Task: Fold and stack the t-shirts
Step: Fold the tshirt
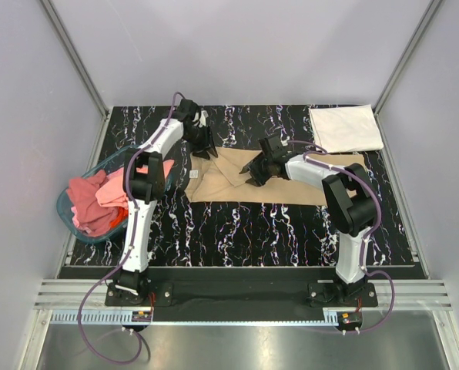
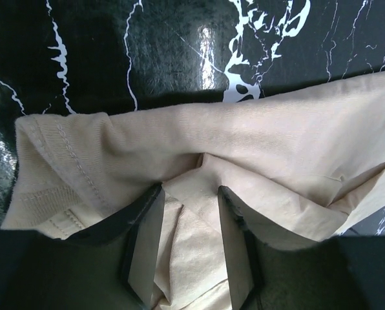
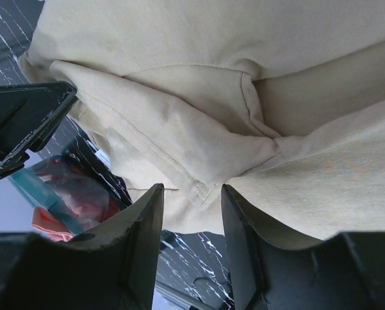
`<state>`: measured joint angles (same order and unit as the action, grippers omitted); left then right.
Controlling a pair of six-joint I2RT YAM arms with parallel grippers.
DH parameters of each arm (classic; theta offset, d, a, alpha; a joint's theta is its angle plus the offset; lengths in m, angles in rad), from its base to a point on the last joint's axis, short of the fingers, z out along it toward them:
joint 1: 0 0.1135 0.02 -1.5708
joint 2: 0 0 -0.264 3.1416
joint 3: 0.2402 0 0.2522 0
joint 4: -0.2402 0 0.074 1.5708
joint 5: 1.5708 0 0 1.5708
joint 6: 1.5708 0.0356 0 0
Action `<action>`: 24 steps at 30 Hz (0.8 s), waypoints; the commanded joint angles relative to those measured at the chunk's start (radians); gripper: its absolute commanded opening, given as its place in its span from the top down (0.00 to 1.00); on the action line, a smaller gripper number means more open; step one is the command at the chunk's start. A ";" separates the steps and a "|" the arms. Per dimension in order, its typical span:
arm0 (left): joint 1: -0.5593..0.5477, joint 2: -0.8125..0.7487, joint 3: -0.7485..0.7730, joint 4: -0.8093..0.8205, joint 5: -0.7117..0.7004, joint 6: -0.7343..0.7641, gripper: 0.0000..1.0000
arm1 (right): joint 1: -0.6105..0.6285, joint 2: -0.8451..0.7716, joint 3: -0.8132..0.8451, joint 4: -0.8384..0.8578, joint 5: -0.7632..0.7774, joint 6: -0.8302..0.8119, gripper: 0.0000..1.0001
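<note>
**Tan t-shirt half folded at mid-table, both grippers at its bunched end.**

Black, white-veined table [image 1: 245, 223]. The tan cotton short-sleeved t-shirt [image 1: 222, 189] lies as a band across the middle, flat toward the right edge and creased at its left end. A white t-shirt [image 1: 345, 127] lies folded in the far right corner. Pink and red t-shirts [image 1: 91, 200] are heaped in a translucent blue plastic basket [image 1: 64, 204] at the left edge. The left gripper [image 2: 189, 190] is part-open astride a tan ridge. The right gripper [image 3: 191, 188] is part-open at a stitched hem, clamping nothing.

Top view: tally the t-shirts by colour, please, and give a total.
Tan t-shirt: 1
White t-shirt: 1
Pink-red t-shirts, bunched in the basket: at least 2 by shade; exact count unclear
Total: at least 4
</note>
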<state>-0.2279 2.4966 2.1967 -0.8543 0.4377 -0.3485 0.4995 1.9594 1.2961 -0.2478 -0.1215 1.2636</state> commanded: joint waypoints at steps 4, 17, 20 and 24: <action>0.001 -0.002 0.037 0.057 0.025 -0.006 0.61 | 0.030 0.003 0.026 0.015 0.043 0.042 0.52; 0.001 -0.010 0.086 0.099 0.076 -0.040 1.00 | 0.039 0.035 0.061 0.012 0.057 0.042 0.55; -0.001 -0.021 0.086 0.152 0.145 -0.053 1.00 | 0.039 0.030 0.066 0.015 0.062 0.033 0.55; -0.002 -0.030 0.072 0.273 0.211 -0.067 1.00 | 0.040 0.004 0.065 0.015 0.086 0.022 0.55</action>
<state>-0.2283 2.4966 2.2368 -0.7197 0.5518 -0.3954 0.5301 1.9884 1.3201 -0.2478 -0.0864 1.2957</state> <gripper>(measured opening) 0.023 0.451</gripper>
